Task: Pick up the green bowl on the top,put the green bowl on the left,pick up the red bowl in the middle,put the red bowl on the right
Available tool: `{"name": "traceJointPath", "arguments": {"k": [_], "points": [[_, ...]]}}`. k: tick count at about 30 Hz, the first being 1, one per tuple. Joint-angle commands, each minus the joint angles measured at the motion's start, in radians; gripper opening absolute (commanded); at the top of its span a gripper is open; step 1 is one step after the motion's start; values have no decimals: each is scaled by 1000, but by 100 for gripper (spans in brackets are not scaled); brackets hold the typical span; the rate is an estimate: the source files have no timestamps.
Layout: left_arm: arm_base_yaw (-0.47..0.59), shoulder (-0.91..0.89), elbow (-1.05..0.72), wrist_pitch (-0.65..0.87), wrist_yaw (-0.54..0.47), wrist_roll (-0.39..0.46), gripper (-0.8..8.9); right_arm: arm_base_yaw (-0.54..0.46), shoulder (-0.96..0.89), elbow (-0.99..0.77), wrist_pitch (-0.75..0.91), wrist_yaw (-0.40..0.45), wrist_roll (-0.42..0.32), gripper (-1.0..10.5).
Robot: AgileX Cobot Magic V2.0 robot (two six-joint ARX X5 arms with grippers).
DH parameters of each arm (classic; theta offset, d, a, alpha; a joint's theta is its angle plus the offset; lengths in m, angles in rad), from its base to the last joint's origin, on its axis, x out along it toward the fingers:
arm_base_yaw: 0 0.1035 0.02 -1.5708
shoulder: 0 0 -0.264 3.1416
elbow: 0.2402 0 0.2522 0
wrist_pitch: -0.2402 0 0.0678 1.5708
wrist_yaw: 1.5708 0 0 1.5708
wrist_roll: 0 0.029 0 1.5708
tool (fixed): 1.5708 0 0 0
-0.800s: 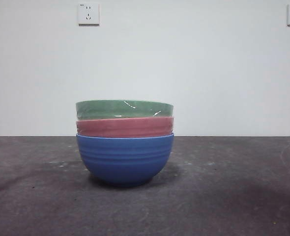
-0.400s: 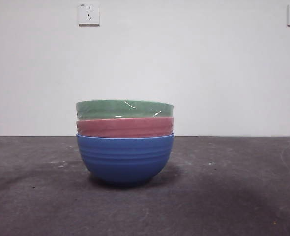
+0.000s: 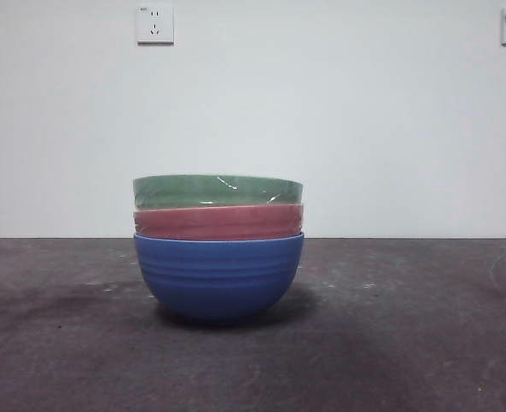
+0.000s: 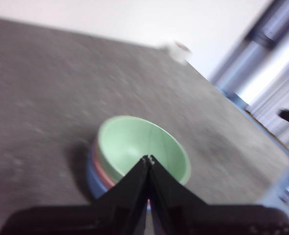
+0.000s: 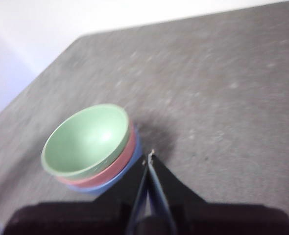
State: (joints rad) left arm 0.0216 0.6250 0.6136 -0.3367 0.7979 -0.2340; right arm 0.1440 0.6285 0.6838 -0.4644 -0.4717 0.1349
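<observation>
The green bowl (image 3: 217, 190), glossy, topmost over the red bowl (image 3: 219, 222); both pincers pressed together, empty.

Obstacle: one stack, glossy green ceramic bowl (image 3: 217, 190) atop pinkish-red ceramic bowl (image 3: 219, 222) atop blue ceramic bowl (image 3: 219, 276). Open grey tabletop (image 3: 407, 343) on both sides and above.
</observation>
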Motion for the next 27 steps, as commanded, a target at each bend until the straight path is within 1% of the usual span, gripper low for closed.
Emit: {"name": "traceJointPath", "arguments": {"k": [1,4,6,7,9,10,11,15,18,21,24,25,27], "points": [[-18,72,32,-16,98,64,-5,1,66,48,-45,-60,-115,1],[-48,119,53,-24,159,86,-3,1,118,74,-80,-104,-153,13],[-74,135,58,-24,162,88,11,2,135,79,-83,-106,-155,95],[-93,143,59,-24,151,89,69,2,140,79,-84,-104,-155,171],[-122,145,59,-29,117,88,241,2,143,79,-84,-103,-151,263],[-140,145,59,-30,88,86,330,2,143,79,-84,-103,-151,287],[-159,145,59,-29,59,85,362,2,143,79,-84,-103,-151,288],[-226,150,64,-14,-10,98,358,2,143,79,-84,-103,-144,288],[-285,189,95,-32,-43,140,358,6,147,79,-83,-104,-140,287],[-356,262,162,-101,-96,231,353,20,153,79,-84,-104,-140,285],[-437,358,262,-224,-184,338,350,33,156,79,-83,-103,-140,285],[-471,401,307,-273,-228,376,350,37,157,79,-83,-103,-140,285],[-517,467,374,-340,-296,427,349,43,160,79,-83,-103,-140,285]]}}
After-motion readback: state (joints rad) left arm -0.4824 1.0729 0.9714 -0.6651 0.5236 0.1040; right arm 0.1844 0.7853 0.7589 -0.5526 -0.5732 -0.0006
